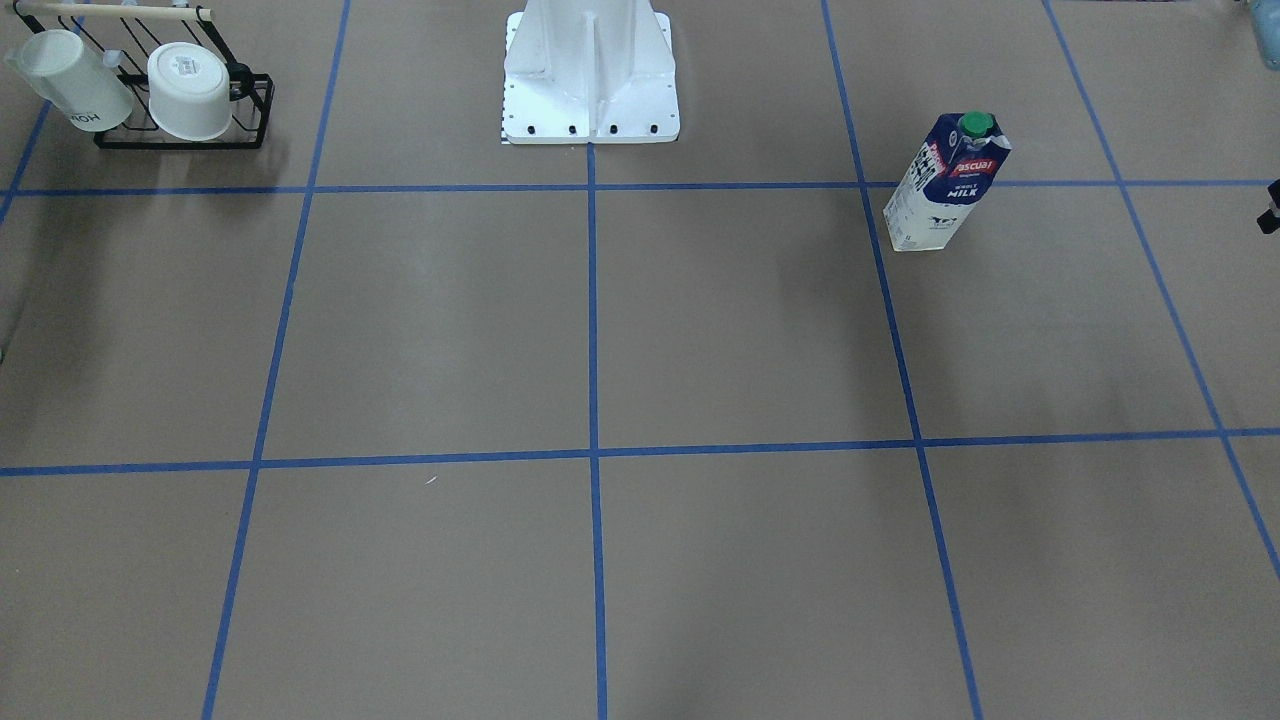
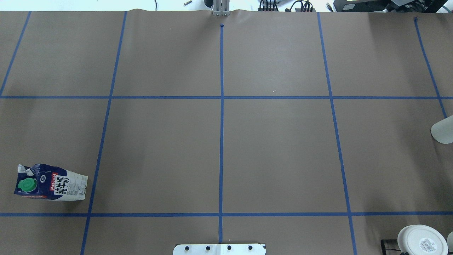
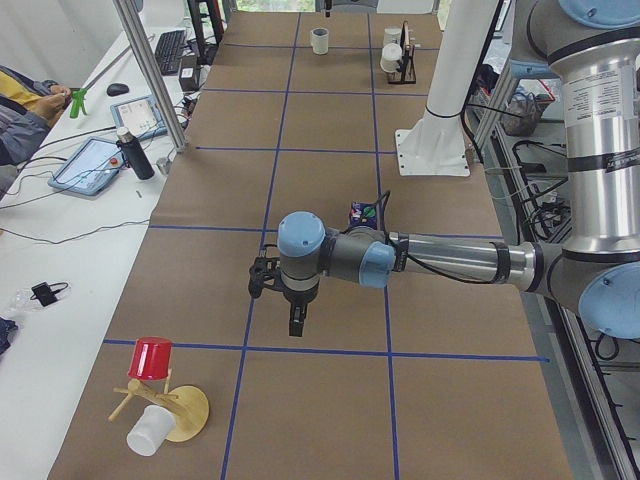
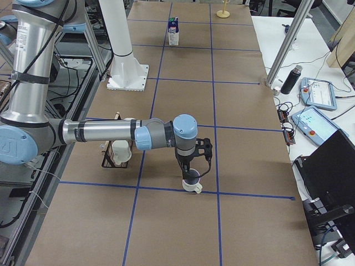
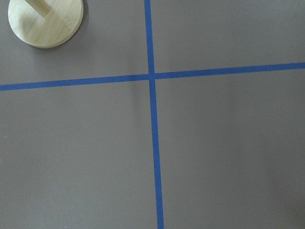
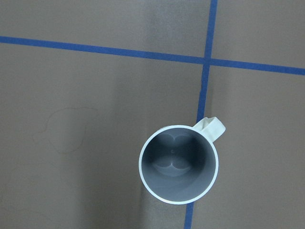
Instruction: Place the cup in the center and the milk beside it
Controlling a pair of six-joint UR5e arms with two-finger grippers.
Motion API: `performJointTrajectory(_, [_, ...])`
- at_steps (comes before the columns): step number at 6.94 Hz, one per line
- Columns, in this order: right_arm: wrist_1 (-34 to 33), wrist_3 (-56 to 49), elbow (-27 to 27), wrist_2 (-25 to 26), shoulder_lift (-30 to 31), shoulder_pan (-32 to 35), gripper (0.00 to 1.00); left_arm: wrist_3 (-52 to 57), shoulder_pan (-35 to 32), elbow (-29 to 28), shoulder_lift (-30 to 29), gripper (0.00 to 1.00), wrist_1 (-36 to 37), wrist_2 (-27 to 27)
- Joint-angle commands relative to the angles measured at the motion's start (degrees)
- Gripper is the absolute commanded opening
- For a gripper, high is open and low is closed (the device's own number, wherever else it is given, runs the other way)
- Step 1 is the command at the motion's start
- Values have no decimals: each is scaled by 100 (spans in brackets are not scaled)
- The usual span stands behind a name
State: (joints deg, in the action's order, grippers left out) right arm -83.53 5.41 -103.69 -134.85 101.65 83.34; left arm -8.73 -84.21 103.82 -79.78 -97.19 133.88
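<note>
The plain white cup point(image 6: 177, 164) stands upright on a blue tape line, its handle point(image 6: 210, 126) toward a tape crossing. In the exterior right view my right gripper point(image 4: 191, 173) hangs straight above the cup point(image 4: 192, 187); I cannot tell whether it is open or shut. The cup also shows far off in the exterior left view point(image 3: 319, 40). The milk point(image 1: 950, 185) stands upright, also in the overhead view point(image 2: 49, 182). My left gripper point(image 3: 297, 322) points down over bare surface near the mug tree; I cannot tell its state. The center line point(image 2: 221, 141) is bare.
A black wire rack point(image 1: 180, 135) holds two other white mugs near the robot base point(image 1: 590, 80). A wooden mug tree point(image 3: 175, 410) with a red cup point(image 3: 152, 357) and a white cup lies at the table's left end; its round base point(image 5: 45, 21) shows below the left wrist.
</note>
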Motion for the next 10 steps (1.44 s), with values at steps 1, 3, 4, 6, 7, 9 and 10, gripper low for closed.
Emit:
performJointTrajectory(1, [12, 12, 819, 3, -370, -2, 100, -32, -8, -11, 15, 98, -2, 42])
performJointTrajectory(3, [535, 422, 1420, -6, -610, -2, 100, -32, -34, 95, 41, 98, -2, 41])
performJointTrajectory(4, [783, 1113, 1448, 3, -654, -89, 99, -32, -26, 86, 41, 98, -2, 33])
performJointTrajectory(6, [864, 1173, 1675, -15, -655, -195, 99, -32, -25, 86, 41, 98, -2, 41])
performJointTrajectory(7, [864, 1173, 1711, -6, -655, -309, 99, -32, -34, 103, 41, 98, -2, 41])
performJointTrajectory(9, [864, 1173, 1790, -6, -655, -354, 98, -32, -43, 217, 41, 98, -2, 41])
performJointTrajectory(10, [873, 1173, 1852, -6, -663, -380, 94, -32, -43, 305, 32, 98, -2, 41])
